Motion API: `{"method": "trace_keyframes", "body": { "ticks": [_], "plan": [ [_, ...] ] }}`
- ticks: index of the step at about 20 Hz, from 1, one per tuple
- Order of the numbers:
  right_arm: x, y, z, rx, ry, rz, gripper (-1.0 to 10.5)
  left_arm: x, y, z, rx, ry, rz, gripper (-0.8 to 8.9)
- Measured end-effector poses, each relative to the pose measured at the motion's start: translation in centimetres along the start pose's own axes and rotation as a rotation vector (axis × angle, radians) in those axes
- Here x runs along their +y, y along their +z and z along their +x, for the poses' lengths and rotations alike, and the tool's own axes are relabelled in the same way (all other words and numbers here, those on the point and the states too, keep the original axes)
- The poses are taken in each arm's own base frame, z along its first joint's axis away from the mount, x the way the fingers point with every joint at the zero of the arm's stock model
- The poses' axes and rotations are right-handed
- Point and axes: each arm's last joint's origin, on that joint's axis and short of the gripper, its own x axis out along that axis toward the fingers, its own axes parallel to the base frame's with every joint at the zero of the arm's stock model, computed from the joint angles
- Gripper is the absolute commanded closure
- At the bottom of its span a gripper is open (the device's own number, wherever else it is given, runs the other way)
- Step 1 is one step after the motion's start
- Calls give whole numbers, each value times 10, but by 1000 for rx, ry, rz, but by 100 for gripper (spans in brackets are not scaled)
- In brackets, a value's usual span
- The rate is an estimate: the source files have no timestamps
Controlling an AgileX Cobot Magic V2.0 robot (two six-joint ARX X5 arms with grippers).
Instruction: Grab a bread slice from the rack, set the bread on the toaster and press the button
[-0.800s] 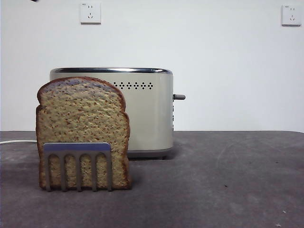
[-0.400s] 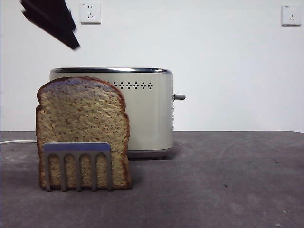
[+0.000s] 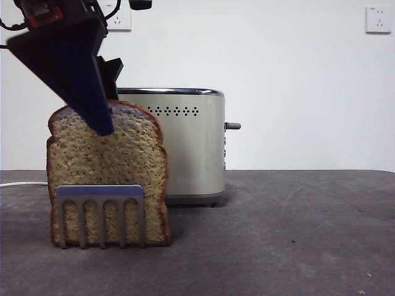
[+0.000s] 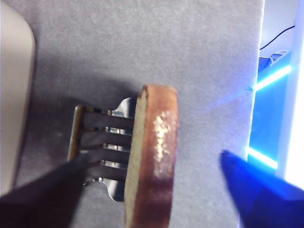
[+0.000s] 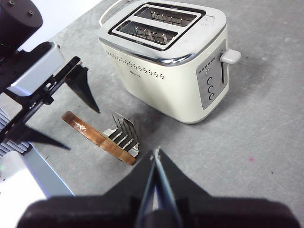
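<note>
On the table: toaster [image 3: 185, 145] stands behind the bread | bread [image 3: 108, 172] upright in rack [image 3: 102, 216] | left gripper [image 4: 152, 190] above bread, jaws apart on both sides | right gripper [image 5: 156, 156] closed, high above table

Even, soft light fills the front view, the toaster [image 3: 176, 145] casting a faint shadow on the table [image 3: 296, 234]. The left wrist view is blurred, with blue glare at one edge.
</note>
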Motion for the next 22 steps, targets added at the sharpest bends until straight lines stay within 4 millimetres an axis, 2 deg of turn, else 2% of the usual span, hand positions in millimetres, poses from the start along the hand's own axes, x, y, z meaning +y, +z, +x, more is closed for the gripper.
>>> {"method": "trace_keyframes", "body": {
  "ticks": [1,4,10,13,18,22],
  "plan": [
    [0,0,0,0,0,0,958,0,0,0,-3,2,2,721],
    [-1,0,1,3,1,2,958,0,1,0,-5,2,3,822],
    [-2,0,3,10,2,8,958,-1,0,-2,-8,5,4,822],
    [-3,0,3,12,2,10,958,-2,1,-9,-7,4,4,822],
    [-3,0,4,14,3,12,958,5,22,-52,-64,52,18,822],
    [-3,0,4,15,3,12,958,11,44,-108,-157,194,43,822]
  ]
}}
